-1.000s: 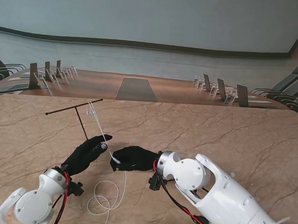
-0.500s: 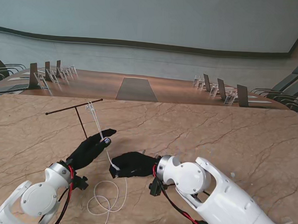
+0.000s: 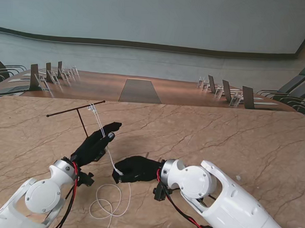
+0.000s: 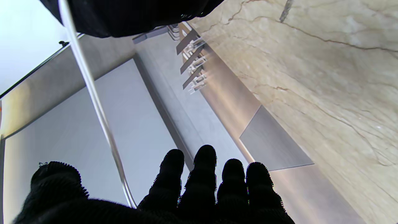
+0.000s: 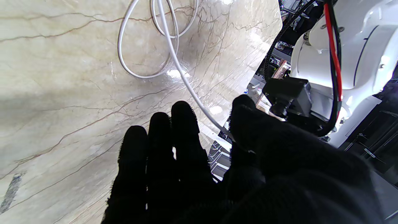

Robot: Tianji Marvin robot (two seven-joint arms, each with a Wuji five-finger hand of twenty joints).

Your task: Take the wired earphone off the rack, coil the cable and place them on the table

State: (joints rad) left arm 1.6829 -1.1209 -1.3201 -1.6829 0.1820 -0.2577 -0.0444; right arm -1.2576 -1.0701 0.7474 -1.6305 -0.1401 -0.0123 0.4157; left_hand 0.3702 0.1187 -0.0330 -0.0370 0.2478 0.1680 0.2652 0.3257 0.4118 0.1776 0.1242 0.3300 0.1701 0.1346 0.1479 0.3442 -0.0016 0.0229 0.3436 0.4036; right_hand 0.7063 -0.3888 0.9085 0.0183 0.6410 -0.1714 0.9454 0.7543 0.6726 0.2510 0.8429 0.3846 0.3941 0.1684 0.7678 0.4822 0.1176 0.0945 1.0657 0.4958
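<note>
Stand view: black T-shaped rack [image 3: 80,113] stands on the marble desk [image 3: 217,138], far left of centre. White earphone cable [image 3: 103,133] hangs from the rack's crossbar, runs down toward me past the left hand [image 3: 96,143], then to the right hand [image 3: 134,168], and ends in loose loops [image 3: 108,203] lying on the desk nearer to me. Left hand raised at the cable just beside the rack post, fingers stretched out; the line crosses its fingertips. Whether it pinches the cable, cannot tell. Right hand low over the desk, cable meeting it at the thumb side.

Left wrist view: four fingers [image 4: 202,180] straight and together, thumb [image 4: 56,180] apart; cable [image 4: 93,93] passes between thumb and fingers. Contact not clear.

Right wrist view: cable [image 5: 186,84] pinched between thumb [image 5: 248,124] and fingers [image 5: 183,124], hand grasping it; loops [image 5: 149,40] flat on the desk beyond.
</note>
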